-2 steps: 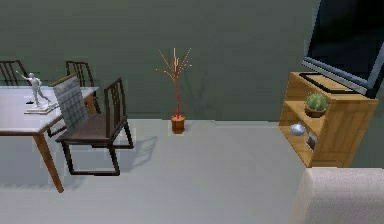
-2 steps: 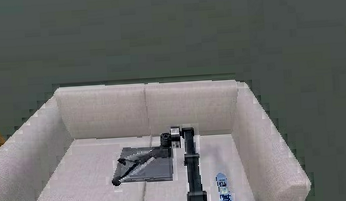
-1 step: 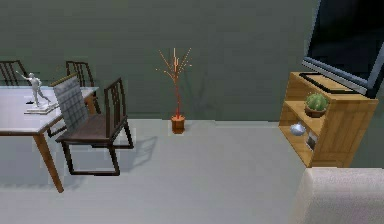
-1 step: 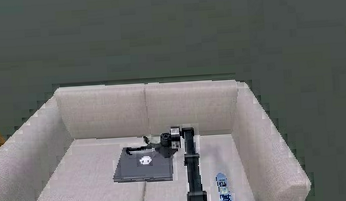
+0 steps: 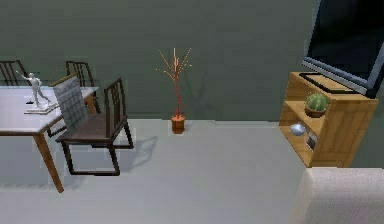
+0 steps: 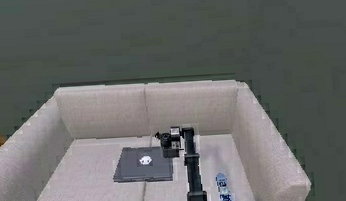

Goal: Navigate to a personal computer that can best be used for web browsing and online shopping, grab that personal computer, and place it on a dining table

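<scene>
A flat grey closed laptop [image 6: 142,161] lies on the seat of a cream sofa [image 6: 102,111] in the arm side view. The dark arm bar [image 6: 192,172] rises from the bottom edge. Its gripper [image 6: 163,139] is just past the laptop's far right corner, above the seat cushion. I cannot tell whether it holds anything. In the forward view, a dining table [image 5: 15,118] with a pale top and wooden legs stands at the left, with a small white statue [image 5: 37,92] on it.
Dark wooden chairs [image 5: 95,125] ring the table. A potted bare-twig plant [image 5: 177,90] stands by the far wall. A wooden stand [image 5: 335,125] with a television [image 5: 350,45] is at the right. A sofa corner [image 5: 340,195] shows bottom right. A small blue skateboard [image 6: 225,190] lies on the sofa.
</scene>
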